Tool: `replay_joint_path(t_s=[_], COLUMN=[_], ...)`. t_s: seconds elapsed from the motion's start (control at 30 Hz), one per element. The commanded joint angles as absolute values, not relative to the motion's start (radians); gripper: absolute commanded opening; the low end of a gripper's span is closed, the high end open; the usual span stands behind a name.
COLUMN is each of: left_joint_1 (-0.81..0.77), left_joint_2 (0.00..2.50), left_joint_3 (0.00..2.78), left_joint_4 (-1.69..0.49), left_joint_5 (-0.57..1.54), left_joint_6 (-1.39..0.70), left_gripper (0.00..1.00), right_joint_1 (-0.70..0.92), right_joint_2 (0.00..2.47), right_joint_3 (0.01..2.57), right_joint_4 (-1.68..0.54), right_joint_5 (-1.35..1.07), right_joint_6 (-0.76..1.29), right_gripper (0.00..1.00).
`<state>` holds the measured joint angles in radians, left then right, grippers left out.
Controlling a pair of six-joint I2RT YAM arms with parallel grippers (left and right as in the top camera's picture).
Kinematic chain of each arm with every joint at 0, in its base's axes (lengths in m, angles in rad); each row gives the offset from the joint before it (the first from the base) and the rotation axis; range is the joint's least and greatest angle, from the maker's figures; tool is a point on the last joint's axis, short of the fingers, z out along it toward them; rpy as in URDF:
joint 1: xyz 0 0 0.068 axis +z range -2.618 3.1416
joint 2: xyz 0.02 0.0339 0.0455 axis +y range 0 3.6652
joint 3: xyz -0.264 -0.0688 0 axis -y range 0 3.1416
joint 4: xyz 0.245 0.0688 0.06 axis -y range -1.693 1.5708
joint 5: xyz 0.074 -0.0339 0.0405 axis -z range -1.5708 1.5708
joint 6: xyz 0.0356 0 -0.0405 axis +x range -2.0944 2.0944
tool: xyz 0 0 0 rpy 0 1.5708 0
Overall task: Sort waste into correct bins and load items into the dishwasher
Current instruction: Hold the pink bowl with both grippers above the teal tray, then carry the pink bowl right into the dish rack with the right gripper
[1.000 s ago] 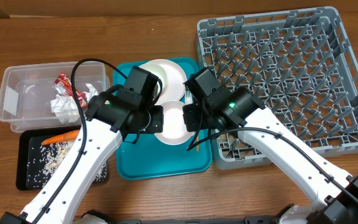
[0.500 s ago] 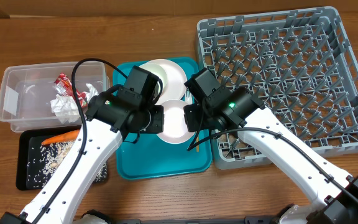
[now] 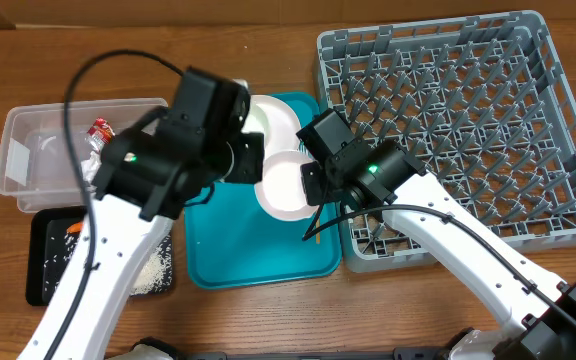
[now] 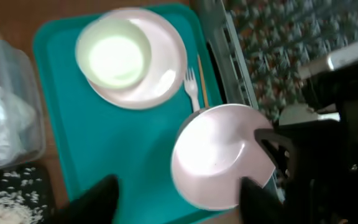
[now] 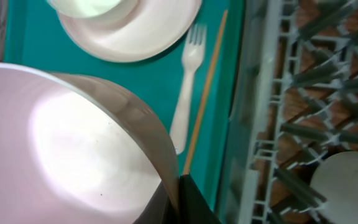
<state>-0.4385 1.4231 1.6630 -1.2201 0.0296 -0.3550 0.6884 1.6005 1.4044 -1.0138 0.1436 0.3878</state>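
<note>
The left arm has swung up and back toward the clear tub [image 3: 28, 150], and the left gripper [image 4: 178, 199] has let go: its fingers [image 4: 101, 198] stand wide apart above the tray with nothing between them, so the white bowl [image 3: 286, 185] now hangs from the right gripper [image 3: 308, 185] alone and has shifted slightly toward the rack. On the bench [image 3: 268, 30], the grey rack [image 3: 468, 120] fills the right side, its near-left wall just beside the teal tray [image 3: 228, 250]. The clear tub holds a red wrapper [image 3: 101, 128], and the black tray [image 3: 48, 250] below it carries pale crumbs. On the teal tray, the plate [image 4: 166, 74] bears a smaller bowl [image 4: 114, 53]; the fork [image 5: 188, 93] and the thin stick [image 5: 207, 87] lie side by side between plate and rack wall. The right gripper is clenched on the white bowl's rim at one spot, the bowl tilted over the tray's right edge. The risk I judge greatest is that this single pinch lets the bowl pivot or slip during the carry, or that its low edge strikes the rack wall or a peg on the way in. A low pass could also sweep the fork and stick off the tray
</note>
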Motion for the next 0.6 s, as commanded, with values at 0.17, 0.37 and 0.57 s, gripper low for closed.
replay_joint_path(t_s=[0.17, 0.37, 0.57], left_joint_1=[-0.43, -0.43, -0.43], left_joint_2=[1.419, 1.423, 1.425], left_joint_3=[1.751, 1.75, 1.75], left_joint_4=[-1.23, -1.23, -1.23], left_joint_5=[-0.186, -0.186, -0.186], left_joint_6=[-0.329, -0.328, -0.328], left_gripper=[1.0, 1.0, 1.0], right_joint_1=[0.69, 0.667, 0.556], right_joint_2=[1.596, 1.596, 1.596], right_joint_3=[1.42, 1.42, 1.42], right_joint_4=[-0.964, -0.851, -0.604], right_joint_5=[0.844, 1.084, 1.086], right_joint_6=[0.386, 0.358, 0.12], right_gripper=[0.04, 0.04, 0.04])
